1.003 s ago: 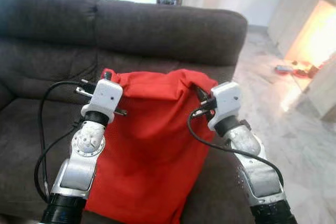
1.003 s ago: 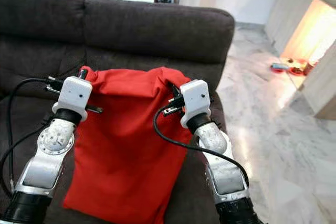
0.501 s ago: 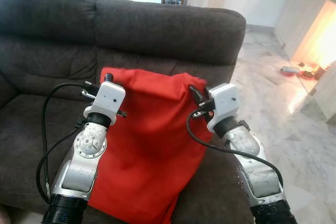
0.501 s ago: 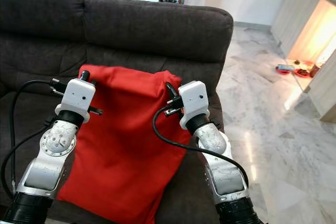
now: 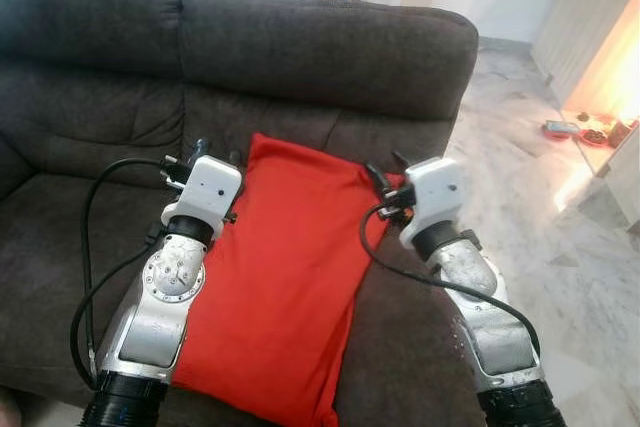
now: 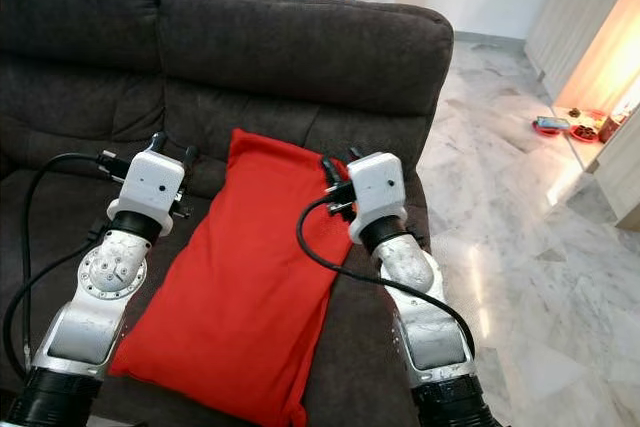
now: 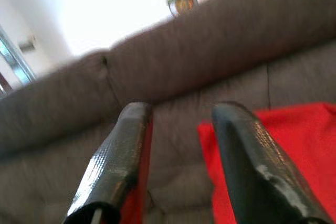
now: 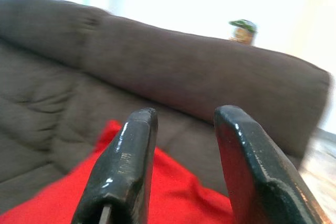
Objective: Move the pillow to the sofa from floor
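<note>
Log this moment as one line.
pillow: flat on sofa seat | left gripper: open, released | right gripper: open, released

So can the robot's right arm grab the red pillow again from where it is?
Probably yes. The right end effector is open beside the pillow on the sofa, with nothing between them.

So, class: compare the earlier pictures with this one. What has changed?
Both grippers have let go of the red pillow, which has dropped flat onto the sofa seat. The left gripper and right gripper now stand open at its upper corners. The sofa itself is unchanged.
</note>
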Controlling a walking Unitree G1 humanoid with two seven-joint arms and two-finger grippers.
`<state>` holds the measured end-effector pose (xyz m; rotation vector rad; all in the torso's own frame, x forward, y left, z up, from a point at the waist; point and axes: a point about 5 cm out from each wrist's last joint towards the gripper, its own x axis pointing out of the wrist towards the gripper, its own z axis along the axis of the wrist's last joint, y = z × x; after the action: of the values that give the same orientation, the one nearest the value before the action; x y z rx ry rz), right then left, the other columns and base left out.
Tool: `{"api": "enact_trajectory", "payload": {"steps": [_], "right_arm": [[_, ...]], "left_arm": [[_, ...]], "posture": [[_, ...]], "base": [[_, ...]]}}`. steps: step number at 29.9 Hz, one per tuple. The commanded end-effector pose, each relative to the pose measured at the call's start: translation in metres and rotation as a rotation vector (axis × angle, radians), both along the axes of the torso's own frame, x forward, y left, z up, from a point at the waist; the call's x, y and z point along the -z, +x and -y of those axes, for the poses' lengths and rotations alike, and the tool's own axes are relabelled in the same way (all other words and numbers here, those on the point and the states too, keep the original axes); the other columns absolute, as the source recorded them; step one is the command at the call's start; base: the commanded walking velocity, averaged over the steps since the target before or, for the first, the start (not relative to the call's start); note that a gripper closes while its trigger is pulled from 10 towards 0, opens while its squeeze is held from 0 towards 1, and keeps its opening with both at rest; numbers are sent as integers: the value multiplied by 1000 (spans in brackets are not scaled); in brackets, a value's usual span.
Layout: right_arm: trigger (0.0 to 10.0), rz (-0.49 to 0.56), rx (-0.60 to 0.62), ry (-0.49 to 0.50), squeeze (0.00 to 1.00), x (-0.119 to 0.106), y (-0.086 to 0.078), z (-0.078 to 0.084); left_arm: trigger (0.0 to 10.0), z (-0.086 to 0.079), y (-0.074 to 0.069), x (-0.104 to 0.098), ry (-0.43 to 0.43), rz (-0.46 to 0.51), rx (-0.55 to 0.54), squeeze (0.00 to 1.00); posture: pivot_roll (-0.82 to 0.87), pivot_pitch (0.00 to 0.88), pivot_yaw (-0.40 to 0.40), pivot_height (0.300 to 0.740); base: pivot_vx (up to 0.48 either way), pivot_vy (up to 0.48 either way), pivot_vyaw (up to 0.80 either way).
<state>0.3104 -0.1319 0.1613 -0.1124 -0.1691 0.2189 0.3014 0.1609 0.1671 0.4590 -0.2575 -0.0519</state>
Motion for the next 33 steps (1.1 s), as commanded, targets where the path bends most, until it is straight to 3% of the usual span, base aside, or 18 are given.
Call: {"api": "enact_trajectory", "payload": {"steps": [1, 6, 10, 13, 23, 27, 33], "right_arm": [[10000, -41, 109, 46, 0, 14, 1, 25], [10000, -122, 221, 152, 0, 39, -6, 51], [10000, -244, 330, 159, 0, 81, -22, 77], [10000, -281, 385, 173, 0, 98, -31, 90], [10000, -384, 419, 167, 0, 135, -51, 100], [10000, -400, 423, 182, 0, 140, -55, 100], [10000, -373, 425, 202, 0, 142, -57, 100]], "left_arm": [[10000, -12, -4, 20, -68, -62, -58, 0], [10000, -29, -12, 35, -90, -74, -140, 0], [10000, -36, -23, 57, -63, -125, -154, 0], [10000, -38, -31, 74, -62, -172, -153, 0], [10000, -35, -38, 89, -50, -202, -121, 0], [10000, -33, -38, 93, -58, -225, -109, 0], [10000, -31, -33, 89, -154, -215, -101, 0]], "posture": [[116, 0, -85, 726], [113, 0, -84, 726], [117, 0, -83, 726], [110, 0, -80, 726], [112, 0, -78, 726], [113, 0, -78, 726], [107, 0, -77, 726]], "base": [[0, 0, 0], [0, 0, 0], [0, 0, 0], [0, 0, 0], [0, 0, 0], [0, 0, 0], [0, 0, 0]]}}
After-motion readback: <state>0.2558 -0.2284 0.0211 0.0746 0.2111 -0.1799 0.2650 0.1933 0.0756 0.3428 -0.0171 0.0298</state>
